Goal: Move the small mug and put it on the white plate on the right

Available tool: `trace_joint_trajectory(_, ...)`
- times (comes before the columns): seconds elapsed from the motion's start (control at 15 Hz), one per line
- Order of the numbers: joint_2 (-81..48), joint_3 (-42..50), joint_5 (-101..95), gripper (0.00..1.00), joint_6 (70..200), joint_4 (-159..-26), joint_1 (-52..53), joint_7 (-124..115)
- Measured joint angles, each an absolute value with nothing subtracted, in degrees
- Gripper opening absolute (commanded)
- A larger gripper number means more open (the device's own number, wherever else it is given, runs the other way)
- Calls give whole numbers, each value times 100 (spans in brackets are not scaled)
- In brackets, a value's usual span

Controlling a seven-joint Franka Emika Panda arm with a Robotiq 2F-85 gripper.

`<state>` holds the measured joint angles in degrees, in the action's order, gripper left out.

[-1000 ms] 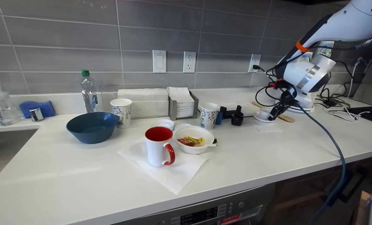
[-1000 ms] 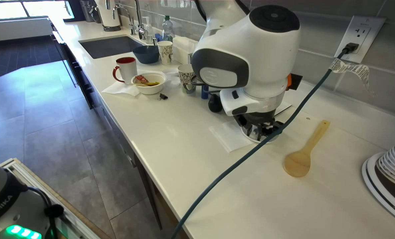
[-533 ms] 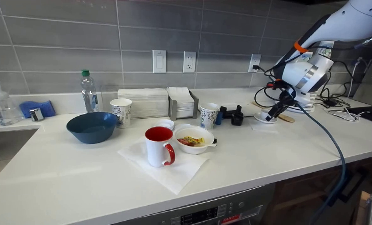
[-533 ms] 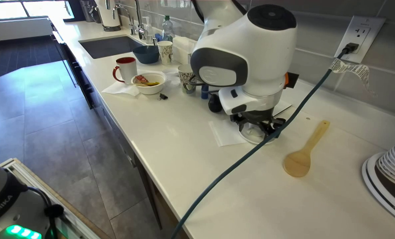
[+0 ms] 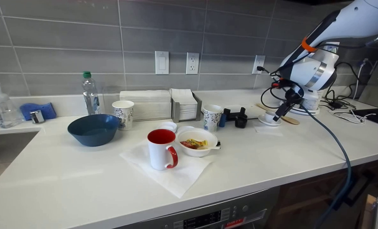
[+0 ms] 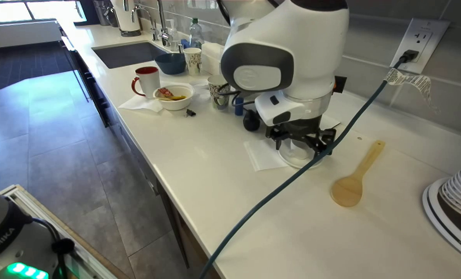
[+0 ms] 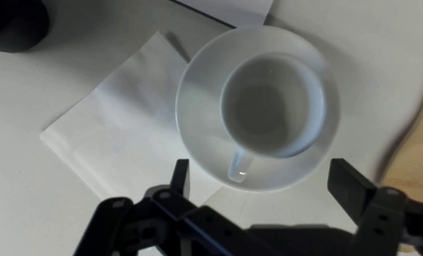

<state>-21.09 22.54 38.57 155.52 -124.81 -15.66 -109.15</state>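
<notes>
white on white: in the wrist view the small mug (image 7: 264,106) stands upright on the white plate (image 7: 197,106), its handle (image 7: 239,167) pointing towards the jaws. those are spread wide and grip nothing. placing looks done, so the step in hand is likely the retreat: lift straight up, leave the jaws wide, and shift sideways only once both sides clear the handle. a catch there could tip the mug or drag the plate across the folded paper (image 7: 115,135).

in an exterior view the arm (image 5: 306,71) sits slightly higher than half a second ago, with mug and plate where they were. one jaw crosses in front of the mug; touching or apart, i cannot tell.

in an exterior view the blue-green hose (image 6: 270,197) runs in front of the jaws, so mind its drag. the jaws hang higher and wider apart than a second ago, and the folded paper has turned a little on the surface (image 6: 214,155).
</notes>
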Motion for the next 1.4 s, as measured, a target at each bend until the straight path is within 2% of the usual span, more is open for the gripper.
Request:
trace_joint_trajectory(0.4,-1068,3160,1781,100,15045,-13075,-643,-11784)
trace_joint_trajectory(0.67,-126,2790,186,100,14445,-13251,-691,-11768)
trace_joint_trajectory(0.87,666,2318,-770,100,13489,-13220,-904,-11673)
trace_joint_trajectory(1.4,2731,1421,-1114,100,10977,-13758,-1496,-9721)
